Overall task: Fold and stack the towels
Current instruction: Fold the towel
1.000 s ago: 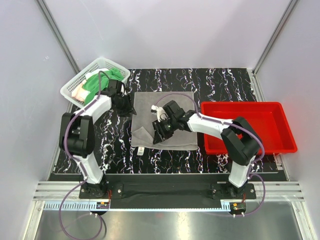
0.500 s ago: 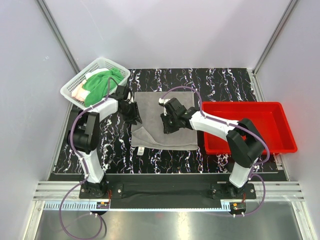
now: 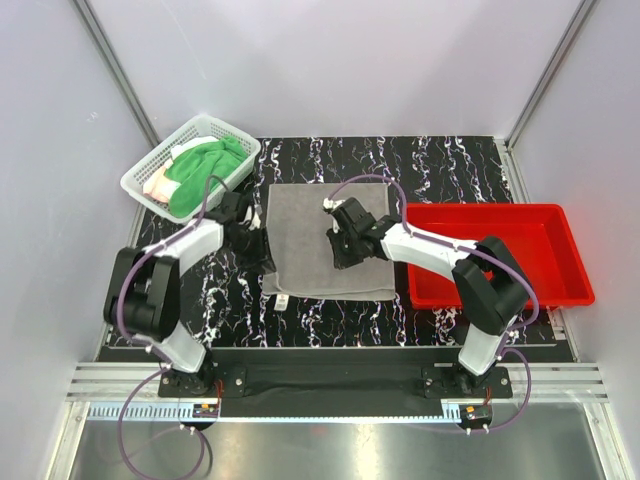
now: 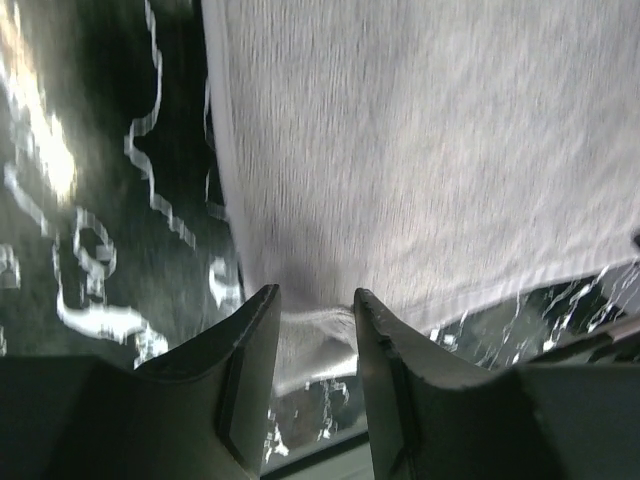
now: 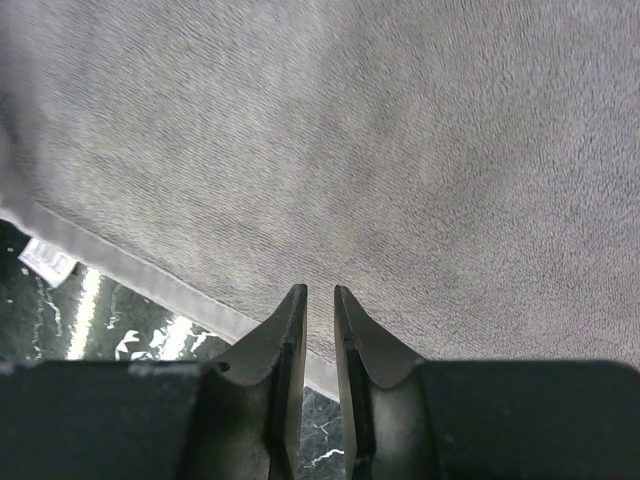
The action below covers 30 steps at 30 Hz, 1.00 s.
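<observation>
A grey towel point(image 3: 300, 240) lies spread flat on the black marbled table point(image 3: 430, 165). My left gripper point(image 3: 258, 248) is at its left edge. In the left wrist view point(image 4: 315, 305) the jaws stand apart with the towel's point(image 4: 400, 150) near corner lying between them. My right gripper point(image 3: 343, 255) sits over the towel's middle. Its jaws point(image 5: 320, 300) are nearly together with nothing between them, just above the grey cloth point(image 5: 350, 130). A bright green towel point(image 3: 205, 165) lies in the basket with a pale one point(image 3: 188, 150) and a pinkish one point(image 3: 155, 186).
The white mesh basket point(image 3: 135, 180) stands at the back left, close to my left arm. The red plastic tray point(image 3: 480, 210) stands to the right of the grey towel. A white label point(image 3: 282, 300) sticks out at the towel's near edge.
The folded-up near-left corner of the grey towel now lies flat. My right gripper moved back and right onto the towel's middle. My left gripper moved nearer along the towel's left edge.
</observation>
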Each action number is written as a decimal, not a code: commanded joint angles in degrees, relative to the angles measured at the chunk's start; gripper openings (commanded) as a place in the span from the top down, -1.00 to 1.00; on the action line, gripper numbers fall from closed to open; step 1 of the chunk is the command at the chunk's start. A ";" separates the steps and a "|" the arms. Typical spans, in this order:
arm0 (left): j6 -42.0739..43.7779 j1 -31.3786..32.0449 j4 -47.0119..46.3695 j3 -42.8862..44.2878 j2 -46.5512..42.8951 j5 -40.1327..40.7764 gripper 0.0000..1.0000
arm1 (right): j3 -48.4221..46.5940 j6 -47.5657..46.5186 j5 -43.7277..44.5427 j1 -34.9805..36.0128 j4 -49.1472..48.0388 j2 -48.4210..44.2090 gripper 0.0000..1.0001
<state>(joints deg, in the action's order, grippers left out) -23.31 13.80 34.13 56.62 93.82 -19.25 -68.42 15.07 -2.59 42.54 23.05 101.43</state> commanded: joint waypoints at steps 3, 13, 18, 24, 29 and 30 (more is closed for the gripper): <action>0.20 0.52 0.50 -5.10 -8.82 3.05 0.18 | 1.45 2.59 2.24 -0.53 0.76 -2.38 0.53; -7.45 1.40 -4.77 -8.89 -14.45 7.73 0.16 | -0.66 8.83 17.78 -1.76 17.79 -4.57 0.50; -9.56 1.40 -6.00 -11.35 -19.01 12.47 0.12 | 3.03 15.33 19.29 -6.41 21.16 -9.83 0.39; -10.27 2.19 -8.73 -12.06 -16.40 8.79 0.07 | 5.32 17.01 18.59 -10.29 21.34 -10.99 0.36; -10.61 2.98 -10.31 -15.39 -14.55 10.28 0.07 | 7.24 18.59 15.51 -10.29 19.40 -9.15 0.38; -10.62 3.16 -10.49 -16.01 -14.46 10.37 0.09 | 7.69 18.59 15.42 -10.29 19.23 -8.53 0.38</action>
<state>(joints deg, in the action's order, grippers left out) -33.12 16.49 26.20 42.24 78.78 -10.00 -61.95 31.42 13.54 31.99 43.00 91.70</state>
